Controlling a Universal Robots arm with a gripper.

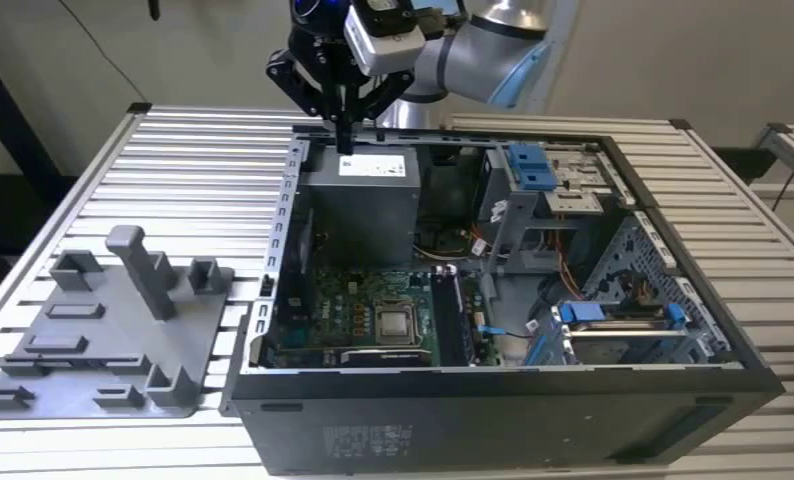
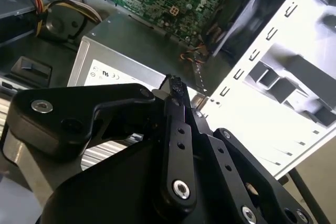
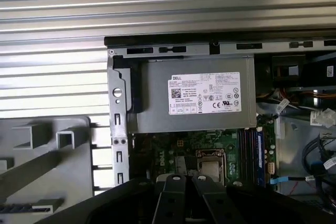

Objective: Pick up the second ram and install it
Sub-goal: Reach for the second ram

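Observation:
My gripper (image 1: 345,146) hangs above the grey power supply (image 1: 370,190) at the back of the open computer case (image 1: 504,400). Its black fingers (image 2: 176,95) are pressed together with nothing between them. In the first wrist view the gripper (image 3: 185,182) points down over the motherboard (image 3: 173,156). Slim dark sticks stand in the memory slots (image 1: 453,315) beside the square processor (image 1: 397,323); the same slots (image 3: 251,156) lie next to a blue strip. I cannot tell whether the second ram is one of these sticks.
A grey plastic fixture (image 1: 104,350) with an upright post (image 1: 144,270) lies at the exterior view's left of the case on the ribbed table (image 1: 184,170). Drive cages with blue clips (image 1: 531,165) and loose cables (image 1: 497,330) crowd the case's other side.

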